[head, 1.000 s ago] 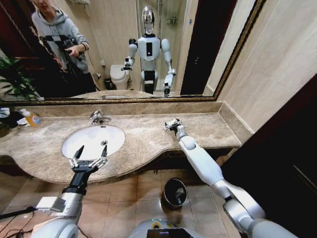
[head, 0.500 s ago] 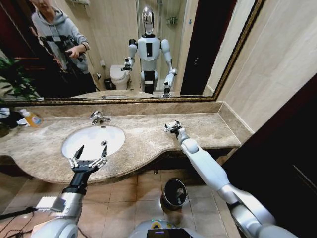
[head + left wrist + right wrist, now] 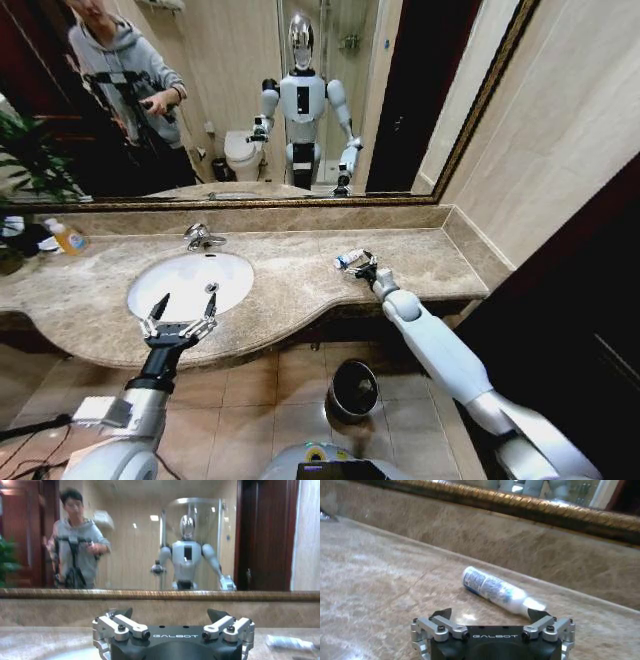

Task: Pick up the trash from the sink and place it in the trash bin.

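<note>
From the head view we see the beige marble worktop (image 3: 290, 275) with the white oval sink (image 3: 190, 282) on its left part and a chrome tap (image 3: 200, 237) at the sink's far edge. A small blue-and-white tube (image 3: 348, 259) lies on its side on the worktop, right of the sink and towards the far wall. Our right gripper (image 3: 364, 268) sits just near of this tube, its arm reaching in from the right. Our left gripper (image 3: 180, 312) hovers over the near rim of the sink, with its fingers spread wide and nothing between them. On the tiled floor below the worktop's edge stands the small round black trash bin (image 3: 352, 388), between our two arms and nearer to us. An orange soap bottle (image 3: 64, 237) stands at the far left of the worktop.

The right wrist view gives what the head view cannot: the right gripper (image 3: 490, 614) has its fingers wide apart and empty, and the tube (image 3: 496, 590) lies just beyond them, apart from both tips, with blue print on its white body and its narrow end towards the right finger. The marble backsplash rises behind it.

The left wrist view shows the left gripper (image 3: 170, 614) parted and holding nothing, facing the mirror, with the same tube (image 3: 289, 642) lying far off to one side.
</note>
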Motion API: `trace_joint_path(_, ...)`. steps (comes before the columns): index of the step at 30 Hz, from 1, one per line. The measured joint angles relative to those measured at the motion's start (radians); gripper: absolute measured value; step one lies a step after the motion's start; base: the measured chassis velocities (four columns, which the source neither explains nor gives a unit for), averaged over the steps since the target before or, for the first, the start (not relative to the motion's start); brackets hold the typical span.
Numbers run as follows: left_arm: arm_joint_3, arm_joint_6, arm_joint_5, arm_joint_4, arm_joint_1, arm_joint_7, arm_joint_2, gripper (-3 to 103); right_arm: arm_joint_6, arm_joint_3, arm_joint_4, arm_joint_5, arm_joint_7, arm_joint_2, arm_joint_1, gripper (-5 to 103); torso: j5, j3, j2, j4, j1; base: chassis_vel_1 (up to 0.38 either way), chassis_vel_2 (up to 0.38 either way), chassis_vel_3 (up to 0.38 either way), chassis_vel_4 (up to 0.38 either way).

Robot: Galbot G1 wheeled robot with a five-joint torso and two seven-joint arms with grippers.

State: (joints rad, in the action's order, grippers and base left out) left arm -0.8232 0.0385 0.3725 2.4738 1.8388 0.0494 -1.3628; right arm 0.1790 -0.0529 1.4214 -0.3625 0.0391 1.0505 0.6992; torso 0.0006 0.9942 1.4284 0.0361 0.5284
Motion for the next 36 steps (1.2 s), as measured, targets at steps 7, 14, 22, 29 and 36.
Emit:
trace_joint_path(7, 0.000, 0.000, 0.000, 0.000, 0.000, -0.001, 0.000, 100, -0.035, -0.017, 0.051, 0.009, 0.027, -0.038, 0.013, 100, -0.0003, -0.001, 0.000, 0.0005, 0.000, 0.000, 0.000, 0.000, 0.000)
trace_joint_path(14, 0.000, 0.000, 0.000, 0.000, 0.000, -0.001, 0.000, 100, -0.072, 0.000, 0.003, -0.121, 0.058, -0.016, -0.064, 100, -0.0004, -0.001, 0.000, 0.0009, -0.001, 0.000, 0.000, 0.000, 0.000)
trace_joint_path(22, 0.000, 0.000, 0.000, 0.000, 0.000, -0.001, 0.000, 100, 0.016, -0.002, -0.135, -0.299, 0.209, 0.025, -0.173, 100, -0.0008, -0.001, 0.001, 0.0008, -0.001, 0.000, 0.000, 0.000, 0.000)
trace_joint_path(29, 0.000, 0.000, 0.000, 0.000, 0.000, -0.001, 0.000, 100, -0.033, 0.000, -0.251, -0.206, 0.244, 0.065, -0.224, 100, -0.0007, -0.001, 0.001, 0.0009, -0.001, 0.000, 0.000, 0.000, 0.000)
trace_joint_path(36, 0.000, 0.000, 0.000, 0.000, 0.000, -0.001, 0.000, 100, -0.085, 0.014, -0.351, -0.153, 0.268, 0.075, -0.278, 100, -0.0007, -0.001, 0.001, 0.0006, -0.001, 0.000, 0.000, 0.000, 0.000)
